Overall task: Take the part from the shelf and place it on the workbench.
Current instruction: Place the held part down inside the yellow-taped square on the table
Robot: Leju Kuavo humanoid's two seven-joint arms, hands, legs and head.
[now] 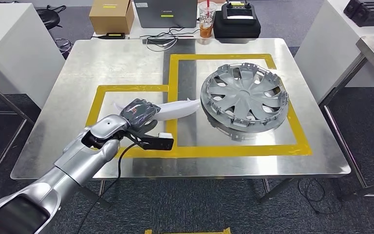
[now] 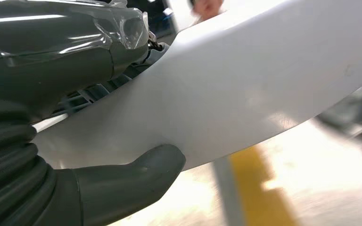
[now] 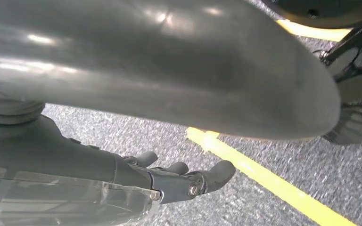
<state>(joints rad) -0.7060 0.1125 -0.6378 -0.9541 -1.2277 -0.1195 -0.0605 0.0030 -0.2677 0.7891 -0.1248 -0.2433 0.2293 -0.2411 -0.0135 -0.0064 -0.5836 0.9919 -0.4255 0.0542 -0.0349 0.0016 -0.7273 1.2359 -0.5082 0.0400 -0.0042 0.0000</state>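
**Fingers clamped on white part over the workbench**

Fingers [image 2: 66, 42] and thumb of the left hand [image 1: 139, 113] are closed on a long, curved white plastic part [image 1: 175, 109]; the left wrist view shows the thumb pressed against its smooth face. The part juts from the hand over the steel workbench [image 1: 126, 61], crossing the yellow tape line [image 1: 173, 124] between the two marked boxes, its tip near a round grey plastic wheel cover [image 1: 244, 95] lying in the larger box. Whether the part touches the surface cannot be told. Right hand [image 3: 179, 181] hangs above grey carpet, fingers apart and lightly curled, holding nothing.
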